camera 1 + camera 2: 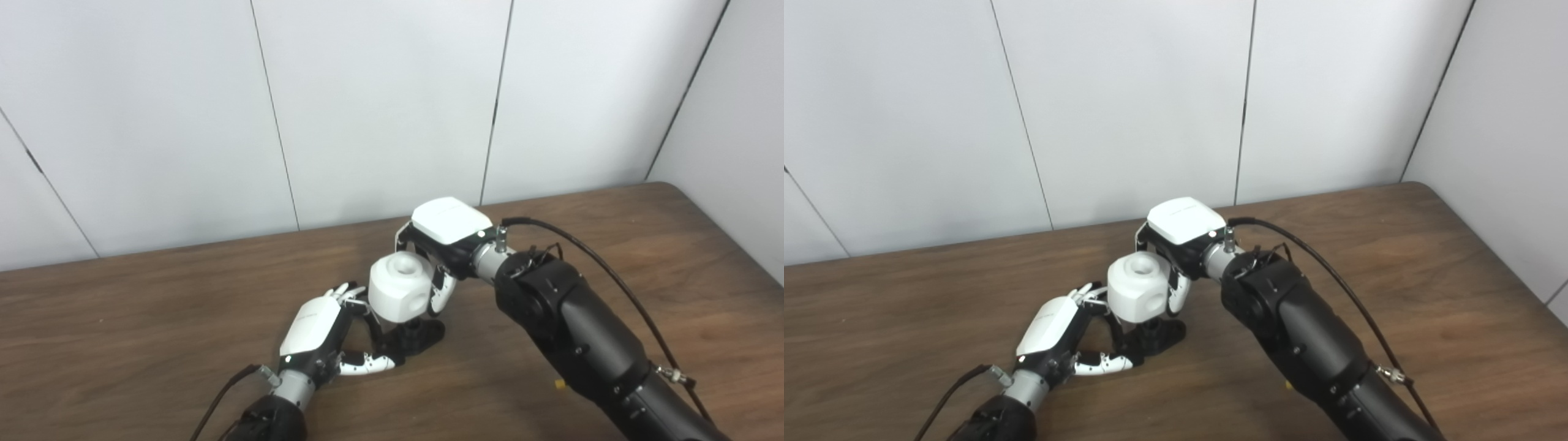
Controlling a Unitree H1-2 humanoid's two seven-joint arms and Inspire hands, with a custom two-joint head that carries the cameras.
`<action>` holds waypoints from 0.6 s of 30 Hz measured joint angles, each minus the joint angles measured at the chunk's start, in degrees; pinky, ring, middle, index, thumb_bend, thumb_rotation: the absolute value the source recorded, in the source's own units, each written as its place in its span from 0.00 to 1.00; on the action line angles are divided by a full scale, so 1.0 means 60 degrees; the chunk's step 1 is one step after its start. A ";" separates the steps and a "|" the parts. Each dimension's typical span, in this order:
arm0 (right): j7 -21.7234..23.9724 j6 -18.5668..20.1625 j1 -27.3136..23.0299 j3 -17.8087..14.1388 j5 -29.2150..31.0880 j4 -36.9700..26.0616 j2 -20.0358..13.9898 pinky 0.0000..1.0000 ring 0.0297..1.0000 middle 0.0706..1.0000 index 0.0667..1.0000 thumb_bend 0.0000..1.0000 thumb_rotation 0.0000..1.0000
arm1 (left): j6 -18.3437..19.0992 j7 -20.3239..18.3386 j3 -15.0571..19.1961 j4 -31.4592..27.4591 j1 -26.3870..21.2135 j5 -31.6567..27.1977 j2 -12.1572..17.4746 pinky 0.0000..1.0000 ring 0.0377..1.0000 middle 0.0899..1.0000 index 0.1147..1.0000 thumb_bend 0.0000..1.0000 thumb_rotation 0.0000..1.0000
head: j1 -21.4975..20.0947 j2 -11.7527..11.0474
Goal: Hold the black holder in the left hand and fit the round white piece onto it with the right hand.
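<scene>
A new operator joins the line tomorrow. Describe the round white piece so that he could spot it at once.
Start at the wooden table, near its middle, where the two hands meet. Between the left hand and the right hand sits the round white piece, a chunky white block above the black holder. Only it has round holes, one on top and one in its side.

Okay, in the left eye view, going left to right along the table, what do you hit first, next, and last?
Left hand → white piece, sitting above the black holder → right hand, with its black arm running off to the lower right.
</scene>
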 measured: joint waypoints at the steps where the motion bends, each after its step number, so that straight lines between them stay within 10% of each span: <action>1: 0.0000 0.0000 0.0000 -0.0017 -0.0032 -0.0021 -0.0003 0.12 0.16 0.42 0.44 0.53 0.00 | -0.0014 0.0021 -0.0005 0.0023 -0.0010 -0.0001 0.0000 0.96 0.96 0.87 0.41 0.52 0.04 | 0.0000 0.0000; 18: 0.0247 -0.0019 0.0009 -0.0397 -0.0058 -0.0637 -0.0059 0.08 0.12 0.43 0.44 0.53 0.00 | -0.0093 0.0065 -0.0007 0.0100 -0.0040 -0.0034 0.0002 0.95 0.96 0.87 0.41 0.52 0.04 | -0.0015 -0.0059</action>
